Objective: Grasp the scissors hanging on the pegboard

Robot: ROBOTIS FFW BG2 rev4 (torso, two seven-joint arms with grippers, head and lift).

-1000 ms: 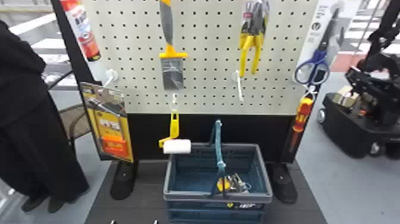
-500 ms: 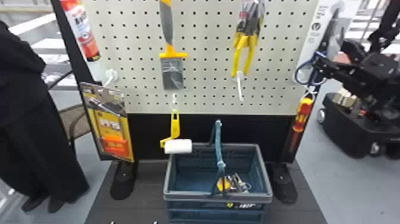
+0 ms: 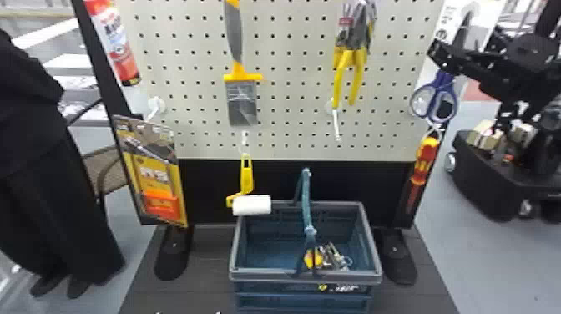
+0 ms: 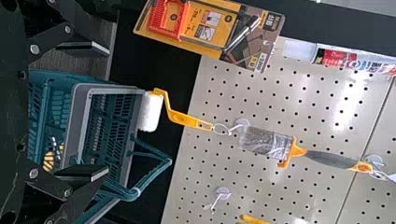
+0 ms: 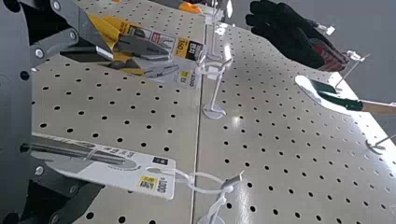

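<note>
Ahead, a tall white pegboard (image 3: 292, 41) hung with hand tools. Below it, on the dark base, a blue shopping basket (image 3: 267, 275). Pointed toward that basket, the idle left gripper (image 4: 106, 111), fingers spread wide. High at the pegboard's right edge, the right gripper (image 5: 105, 119), likewise spread wide and holding nothing, level with the backing card of the scissors (image 3: 434, 100). Blue-handled, dangling from a white hook (image 5: 222, 191) at the board's far right end, just above a red and yellow screwdriver (image 3: 421, 167), blade and card between the open fingers, nearer one finger than the other. Judged best next: centre the fingers about the card and blade, ease in without knocking the hook, close firmly only after flanking the blade on both sides, and keep the grip clear of the neighbouring pliers (image 3: 348, 67).
</note>
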